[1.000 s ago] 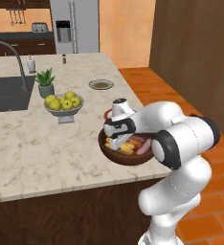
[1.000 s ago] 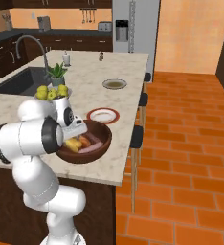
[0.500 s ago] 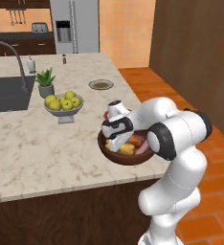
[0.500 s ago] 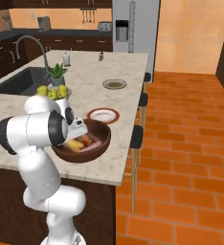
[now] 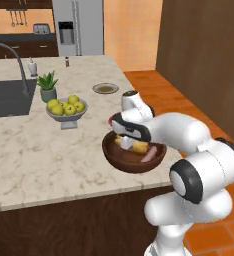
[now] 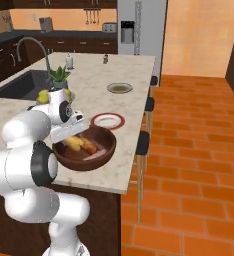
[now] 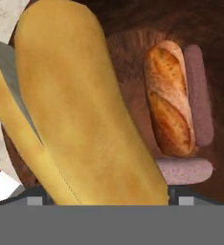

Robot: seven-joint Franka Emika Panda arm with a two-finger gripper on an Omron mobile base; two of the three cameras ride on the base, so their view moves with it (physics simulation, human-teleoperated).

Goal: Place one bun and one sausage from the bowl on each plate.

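Item: wooden bowl (image 5: pixel 120 161), large, dark brown, deep. Location: near edge of the marble desk (image 5: pixel 34 160), at the corner nearest the robot.

Contents, per hand view: one large pale-yellow bun (image 7: pixel 80 110), split lengthwise, held in the gripper close under the camera; one smaller crusty golden-brown bun (image 7: pixel 169 98) further in; two pinkish sausages, one (image 7: pixel 200 93) lying alongside the crusty bun, the other (image 7: pixel 184 170) crosswise at that bun's end.

Item: red-rimmed white plate (image 6: pixel 108 120), just beyond the bowl on the desk. No food seen on it.

Item: grey plate with olive-brown centre (image 5: pixel 105 88), well apart, further along the desk. No food seen on it.

Item: gripper (image 5: pixel 126 137), low over the bowl, jaws closed on the pale bun, holding it off the bowl's bottom.

Other: grey footed fruit bowl (image 5: pixel 65 111), small potted plant (image 5: pixel 47 86).

Handling, judged: buns light, soft, crushable; take across the narrow width at mid-length, gently. The split bun may gape or fold if gripped at an end. Sausages firm, round, smooth, likely to roll or slip; grasp at the middle, squarely across. Neither plate appears served yet.
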